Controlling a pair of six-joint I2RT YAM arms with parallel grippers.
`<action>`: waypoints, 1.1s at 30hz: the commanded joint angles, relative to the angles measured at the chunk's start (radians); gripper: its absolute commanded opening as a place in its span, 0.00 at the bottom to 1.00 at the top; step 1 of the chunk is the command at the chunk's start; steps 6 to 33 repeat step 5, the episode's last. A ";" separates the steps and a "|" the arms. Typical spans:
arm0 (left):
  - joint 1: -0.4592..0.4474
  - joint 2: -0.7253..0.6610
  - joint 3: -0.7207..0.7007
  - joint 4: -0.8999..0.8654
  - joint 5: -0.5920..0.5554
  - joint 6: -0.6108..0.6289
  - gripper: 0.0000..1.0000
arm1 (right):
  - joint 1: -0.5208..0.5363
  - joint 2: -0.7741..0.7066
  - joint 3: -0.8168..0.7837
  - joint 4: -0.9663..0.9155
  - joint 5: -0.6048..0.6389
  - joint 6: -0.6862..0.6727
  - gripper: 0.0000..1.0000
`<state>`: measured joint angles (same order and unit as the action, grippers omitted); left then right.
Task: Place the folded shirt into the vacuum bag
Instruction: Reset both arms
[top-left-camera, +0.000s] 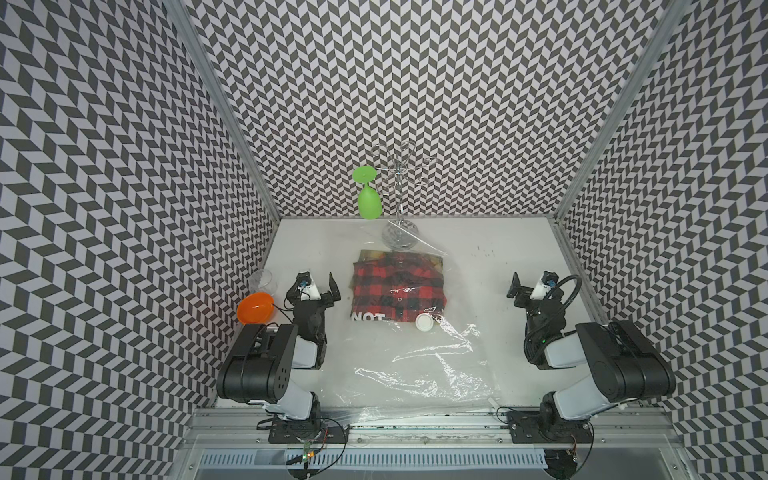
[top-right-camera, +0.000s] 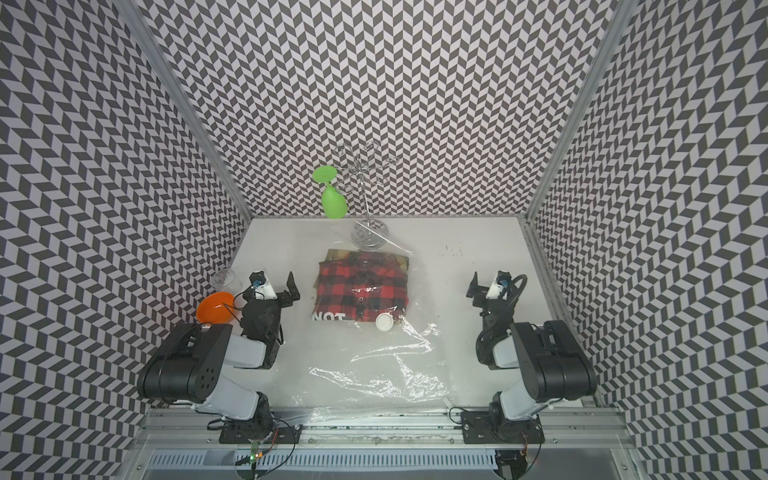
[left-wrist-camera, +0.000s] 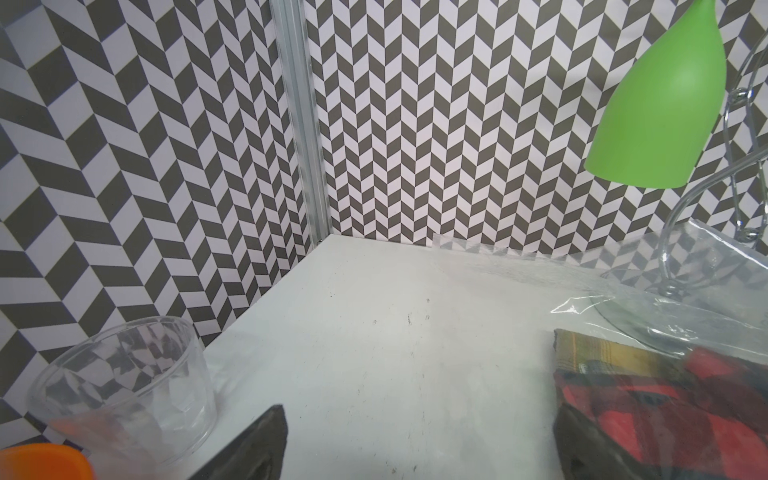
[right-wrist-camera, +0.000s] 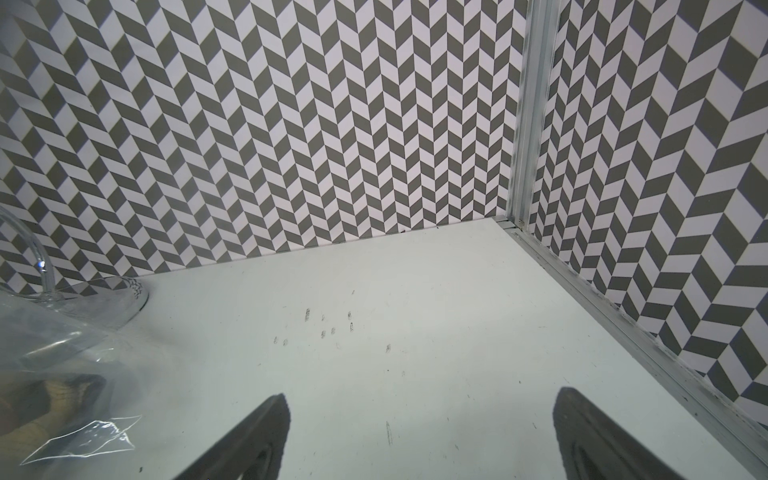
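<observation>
Green goblet (top-left-camera: 368, 203) upside down on a wire rack (top-left-camera: 397, 231); clear cup (top-left-camera: 264, 280) just beside an orange bowl (top-left-camera: 254, 308)

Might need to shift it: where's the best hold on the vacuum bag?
I'd pinch the vacuum bag at its empty, rumpled near half, from above with the right tool: raised wrinkles there give a fold, clear of the plaid shirt and valve cap.
</observation>
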<state>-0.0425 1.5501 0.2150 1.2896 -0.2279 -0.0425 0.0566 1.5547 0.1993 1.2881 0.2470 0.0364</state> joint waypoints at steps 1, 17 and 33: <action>-0.008 0.010 0.023 0.006 -0.008 0.015 1.00 | 0.005 0.011 -0.007 0.101 0.014 0.002 0.99; -0.002 0.004 0.022 0.001 0.005 0.008 1.00 | 0.004 0.010 -0.007 0.101 0.014 0.001 0.99; -0.002 0.004 0.022 0.001 0.005 0.008 1.00 | 0.004 0.010 -0.007 0.101 0.014 0.001 0.99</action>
